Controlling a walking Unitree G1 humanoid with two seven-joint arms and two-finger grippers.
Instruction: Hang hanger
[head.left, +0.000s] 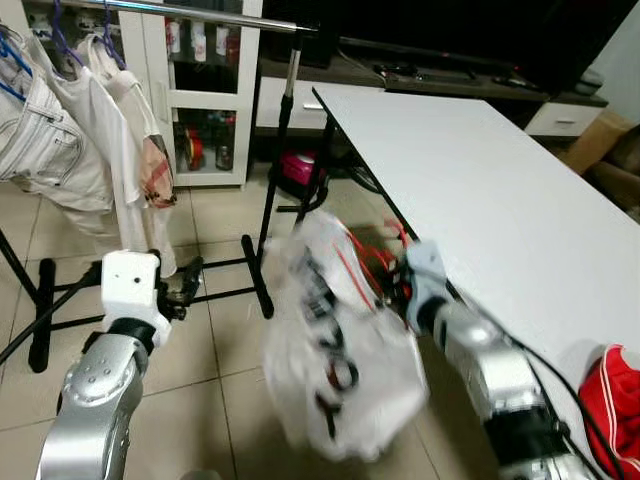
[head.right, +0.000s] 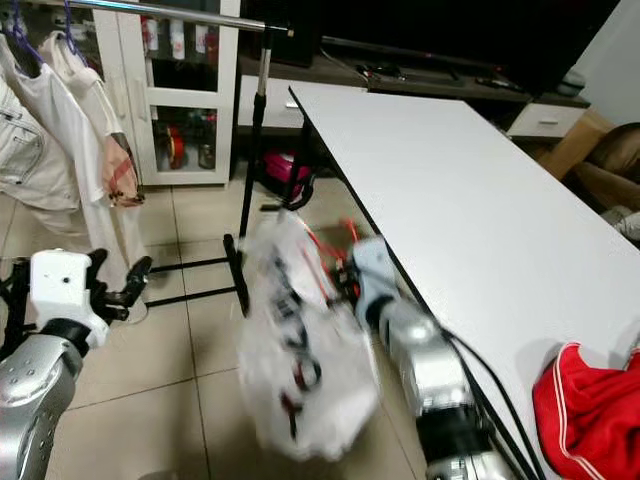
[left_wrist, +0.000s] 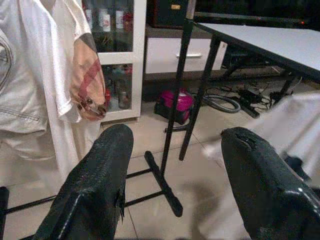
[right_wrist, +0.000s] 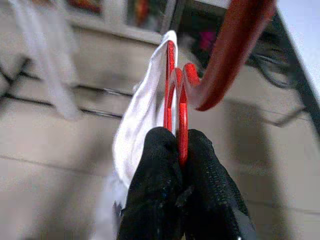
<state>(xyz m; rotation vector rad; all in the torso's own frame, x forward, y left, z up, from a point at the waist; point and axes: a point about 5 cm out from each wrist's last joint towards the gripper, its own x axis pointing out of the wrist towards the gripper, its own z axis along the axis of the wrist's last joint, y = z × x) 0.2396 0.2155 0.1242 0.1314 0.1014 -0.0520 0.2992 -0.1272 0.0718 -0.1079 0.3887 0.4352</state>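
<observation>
The right gripper (right_wrist: 179, 150) is pinched tight on a red hanger (right_wrist: 176, 95), its two black fingers (right_wrist: 155, 170) pressed together with the thin red bar between them and the thicker red hook curving up and away beyond the tips. A white garment (head.left: 340, 350) with dark and red print hangs from that hanger, draped to the left of the gripper and below it (it is blurred in both eye views). The gripper sits just beside the near edge of the white table (head.left: 480, 190), which spreads to its right; a red cloth (head.left: 612, 385) lies on the table's near corner, nearer the camera than the gripper and to the right of the silver forearm.

The left gripper (left_wrist: 172, 150) is held wide apart with nothing between its fingers, over the tiled floor (head.left: 220, 400). Straight ahead of it stands the black upright and foot of a clothes rack (head.left: 275, 170), whose silver rail (head.left: 200, 14) runs above. To the left of the left gripper and above it, white clothes (head.left: 95, 130) hang from the rail on purple hangers (head.left: 62, 40). Beyond the rack stands a white glass-fronted cabinet (head.left: 210, 100), and a pink object (left_wrist: 173, 102) lies on the floor near the table legs
</observation>
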